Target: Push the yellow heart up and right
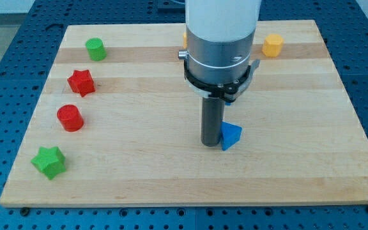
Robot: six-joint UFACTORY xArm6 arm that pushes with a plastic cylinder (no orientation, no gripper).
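Observation:
A sliver of a yellow block (184, 39) shows at the left edge of my arm's body near the view's top; the arm hides most of it and its shape cannot be told. A second yellow block (273, 45), angular in outline, sits at the top right of the wooden board (171, 179). My tip (211, 145) rests on the board near the middle, well below both yellow blocks. It stands right against the left side of a blue triangular block (231, 135).
At the view's left lie a green cylinder (95, 48), a red star (81, 82), a red cylinder (70, 118) and a green star (48, 161). The board lies on a blue perforated table (5, 64).

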